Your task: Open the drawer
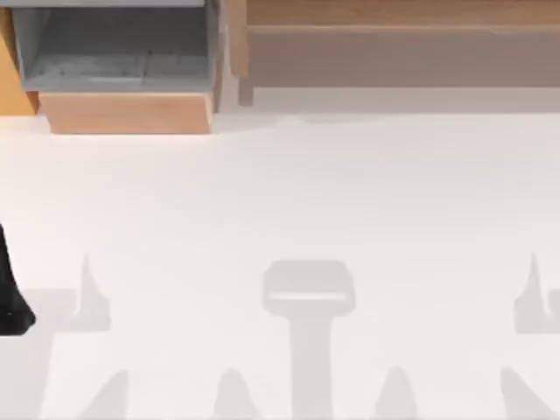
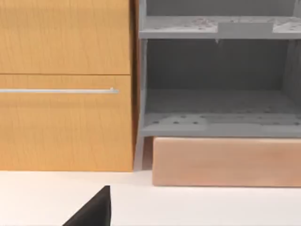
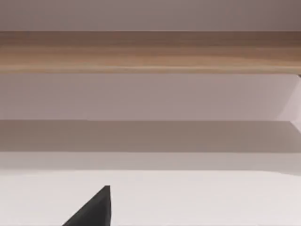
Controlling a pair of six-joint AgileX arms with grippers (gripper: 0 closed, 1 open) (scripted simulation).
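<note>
Though shut, drawer (image 1: 122, 112) w/ plain front, no writing.

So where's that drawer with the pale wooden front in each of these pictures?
Top view: the drawer sits at the upper left, under a grey shelf, pale front panel facing the table.
Left wrist view: the drawer is at the lower right, beside an orange cabinet door.
Right wrist view: not there; a long wooden ledge runs across.
Shared landmark: the white table.
</note>
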